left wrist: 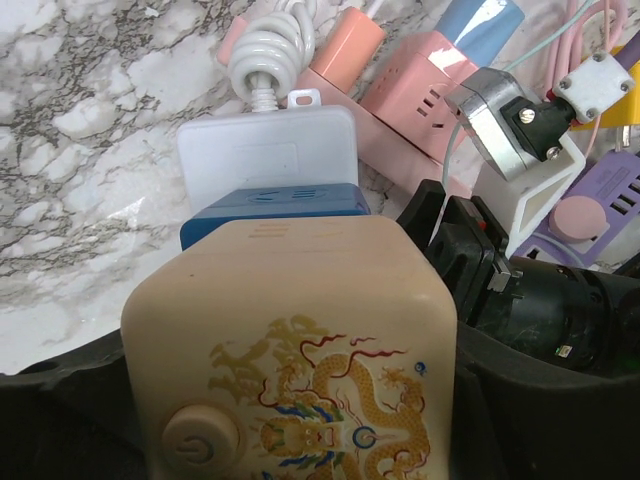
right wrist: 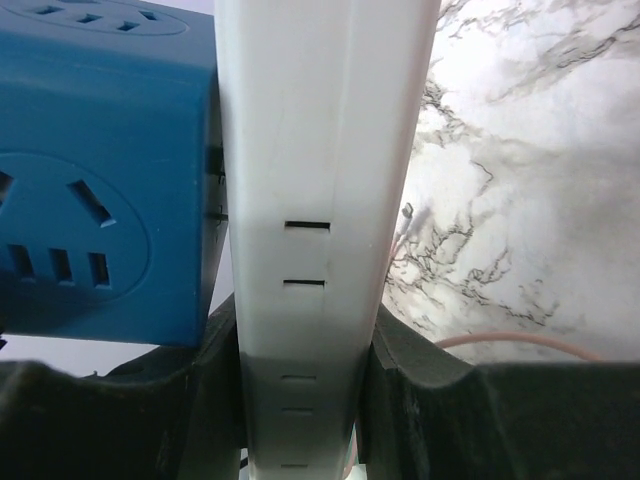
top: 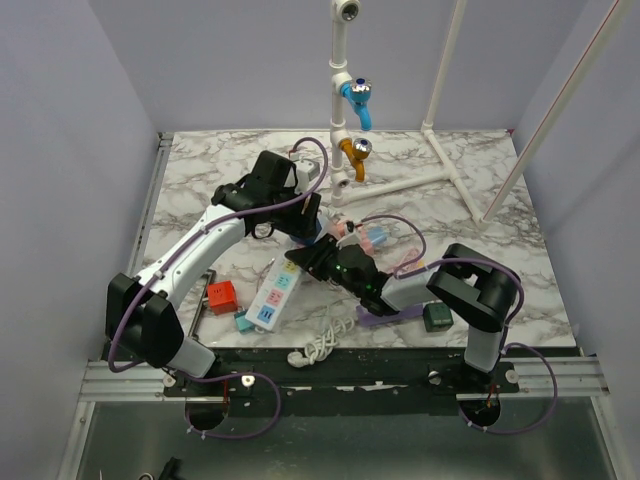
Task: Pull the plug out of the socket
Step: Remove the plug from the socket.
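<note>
Toward the left edge of the marble table, a small red cube sits just beside a white power strip with coloured socket faces. Near the table's middle, the left fingers grasp a cream plastic cube socket printed with a gold dragon, which has a round button on its face. A blue plastic adaptor block is joined to the far end of that cube. A white flat plastic block with narrow slots lies against the blue one, and a coiled white cord leaves its far end. The right fingers are clenched on this white block, one on each flat side. The three pieces sit pressed together, not yet parted. Just beyond them lie pink power strips. Farther right, a dark green cube rests near the right arm.
</note>
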